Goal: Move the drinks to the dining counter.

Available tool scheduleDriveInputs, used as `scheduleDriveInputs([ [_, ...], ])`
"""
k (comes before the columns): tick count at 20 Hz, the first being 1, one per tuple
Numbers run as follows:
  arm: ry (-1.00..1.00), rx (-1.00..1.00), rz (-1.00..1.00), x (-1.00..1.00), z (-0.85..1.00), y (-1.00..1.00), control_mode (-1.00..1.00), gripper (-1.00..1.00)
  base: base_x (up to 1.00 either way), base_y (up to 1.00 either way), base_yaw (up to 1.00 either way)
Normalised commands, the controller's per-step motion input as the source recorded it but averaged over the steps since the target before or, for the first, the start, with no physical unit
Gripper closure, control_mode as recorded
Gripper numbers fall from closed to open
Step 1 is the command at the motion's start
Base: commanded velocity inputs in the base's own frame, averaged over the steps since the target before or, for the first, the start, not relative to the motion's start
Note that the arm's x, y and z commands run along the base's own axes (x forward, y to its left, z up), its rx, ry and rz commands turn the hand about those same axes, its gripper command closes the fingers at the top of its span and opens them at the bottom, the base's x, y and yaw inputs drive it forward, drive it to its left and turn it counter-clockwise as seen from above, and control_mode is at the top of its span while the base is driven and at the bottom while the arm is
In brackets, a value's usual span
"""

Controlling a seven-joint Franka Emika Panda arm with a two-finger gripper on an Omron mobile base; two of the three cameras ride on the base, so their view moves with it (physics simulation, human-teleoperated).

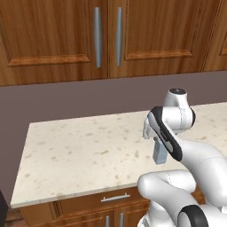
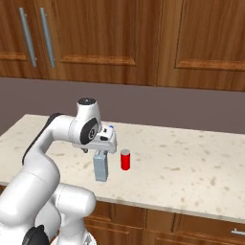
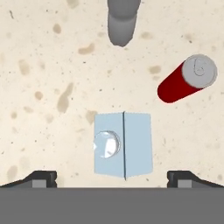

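A pale blue-grey gable-top carton (image 2: 100,166) (image 1: 159,154) stands upright on a speckled stone counter (image 2: 191,167). My gripper (image 2: 101,152) (image 1: 158,140) hangs straight above the carton and points down. In the hand view the carton (image 3: 124,144) lies between the two spread fingertips, and the open gripper (image 3: 113,178) touches nothing. A short red can (image 2: 125,159) (image 3: 188,78) stands just right of the carton. The water bottle shows as a blue cap (image 2: 111,128) behind the hand and as a greyish cylinder (image 3: 122,19) beyond the carton. The dining counter is out of view.
Wooden wall cabinets with long metal handles (image 1: 107,37) hang above a grey back wall (image 1: 66,99). Wooden drawers (image 1: 114,198) sit under the counter's front edge. The counter's left end (image 1: 24,155) is near; bare stone stretches left (image 1: 75,146) and right (image 2: 201,158) of the drinks.
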Motion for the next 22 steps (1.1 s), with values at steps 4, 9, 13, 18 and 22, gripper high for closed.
scheduleDriveInputs([
  [4, 0.03, 0.02, 0.0, 0.0, -0.13, 0.0, -1.0, -1.0, 0.0, 0.0, 0.0],
  [9, 0.02, 0.01, 0.0, 0.0, -0.07, 0.0, -1.0, -1.0, 0.0, 0.0, 0.0],
  [13, 0.0, 0.01, 0.0, 0.0, -0.03, 0.0, -1.0, -1.0, 0.0, 0.0, 0.0],
  [18, 0.0, 0.0, 0.0, 0.13, -0.03, 0.0, -1.0, -1.0, 0.0, 0.0, 0.0],
  [22, 0.0, 0.0, 0.0, 0.12, -0.04, 0.0, -1.0, -1.0, 0.0, 0.0, 0.0],
])
